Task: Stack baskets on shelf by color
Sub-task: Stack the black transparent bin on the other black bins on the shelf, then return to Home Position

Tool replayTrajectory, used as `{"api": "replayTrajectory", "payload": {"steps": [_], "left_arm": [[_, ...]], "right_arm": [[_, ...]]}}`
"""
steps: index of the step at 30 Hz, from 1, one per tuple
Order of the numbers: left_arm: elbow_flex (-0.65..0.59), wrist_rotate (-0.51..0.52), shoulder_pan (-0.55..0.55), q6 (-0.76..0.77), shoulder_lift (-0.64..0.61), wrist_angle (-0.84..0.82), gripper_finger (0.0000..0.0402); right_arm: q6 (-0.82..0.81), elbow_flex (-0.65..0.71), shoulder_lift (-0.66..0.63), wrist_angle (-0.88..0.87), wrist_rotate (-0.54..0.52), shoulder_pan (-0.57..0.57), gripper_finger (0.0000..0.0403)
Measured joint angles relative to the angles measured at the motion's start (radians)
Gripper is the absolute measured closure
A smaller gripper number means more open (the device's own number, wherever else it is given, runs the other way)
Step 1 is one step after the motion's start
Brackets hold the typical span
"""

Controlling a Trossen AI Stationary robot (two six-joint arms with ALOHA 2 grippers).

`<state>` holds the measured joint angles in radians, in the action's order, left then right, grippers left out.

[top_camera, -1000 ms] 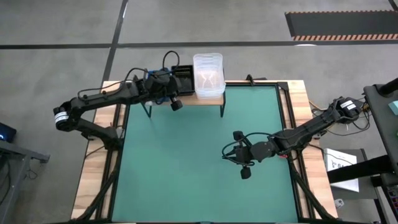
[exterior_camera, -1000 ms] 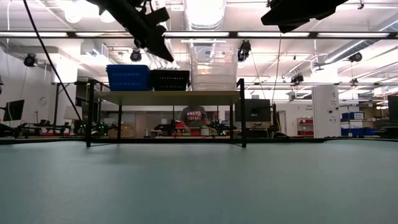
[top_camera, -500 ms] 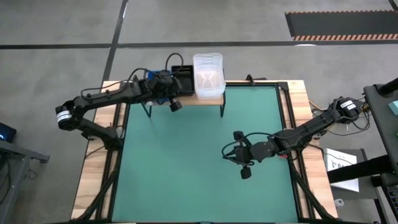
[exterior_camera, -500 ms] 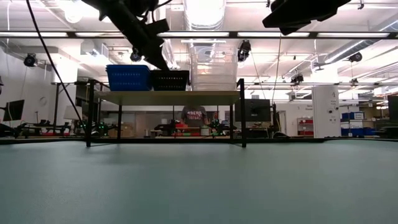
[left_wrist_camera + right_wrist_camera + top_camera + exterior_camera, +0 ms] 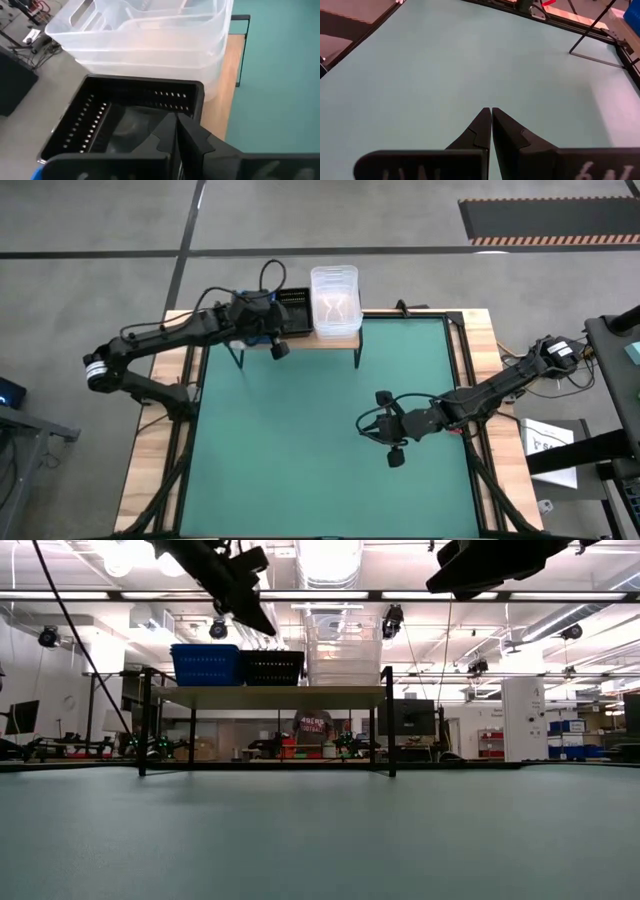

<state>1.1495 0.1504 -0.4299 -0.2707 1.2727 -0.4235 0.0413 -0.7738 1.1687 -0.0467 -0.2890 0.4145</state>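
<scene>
- Baskets sit in a row on the small raised shelf [image 5: 270, 696] with a light wood plank top and thin black metal legs, which stands at the upper middle of the high view, at the far edge of the green-matted table [image 5: 320, 430].
- In the low view the bright blue plastic baskets [image 5: 206, 665] are at the left of the plank, the black perforated mesh baskets [image 5: 273, 668] just beside them in the middle, and the taller stack of clear transparent baskets [image 5: 344, 650] at the right.
- From above, the clear stack [image 5: 335, 300] is fully in view, the black stack [image 5: 295, 308] touches its left side, and the blue stack is hidden under the left arm.
- The left gripper [image 5: 276, 346] hangs at the front edge of the shelf, upper left of centre in the high view; its fingers [image 5: 192, 140] are pressed together and hold nothing, with the black mesh stack [image 5: 125, 117] just beyond them.
- The right gripper [image 5: 385, 430] hovers above bare green mat at right of centre in the high view, well apart from the shelf; its fingers [image 5: 507, 127] are also closed on nothing.
- A person in a printed shirt [image 5: 314, 727] shows in the room beyond, seen under the shelf plank.
</scene>
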Motion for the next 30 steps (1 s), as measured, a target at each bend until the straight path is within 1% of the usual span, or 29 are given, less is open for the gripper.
{"api": "replayTrajectory", "payload": {"steps": [7,13,18,27,28,30], "left_arm": [[-0.011,0.006,-0.017,-0.002,0.069,0.014,0.0402],[-0.011,-0.008,-0.012,0.002,0.08,0.014,0.0402],[-0.011,-0.041,0.005,0.029,0.06,0.011,0.0402],[-0.002,-0.043,0.021,0.038,-0.003,-0.014,0.0402],[-0.006,-0.049,0.031,0.059,-0.017,-0.012,0.0402],[-0.028,-0.108,0.07,0.113,-0.057,-0.009,0.0402]], "right_arm": [[-0.004,0.005,0.0,0.0,-0.001,0.0,0.0394],[-0.025,0.012,0.0,0.0,0.0,0.0,0.0394],[-0.024,0.02,0.0,0.0,0.0,0.0,0.0394],[-0.032,0.028,0.0,0.001,0.0,0.0,0.0394],[-0.027,0.032,0.0,0.005,0.0,0.0,0.0394],[0.002,0.052,0.0,0.042,0.0,0.0,0.0394]]}}
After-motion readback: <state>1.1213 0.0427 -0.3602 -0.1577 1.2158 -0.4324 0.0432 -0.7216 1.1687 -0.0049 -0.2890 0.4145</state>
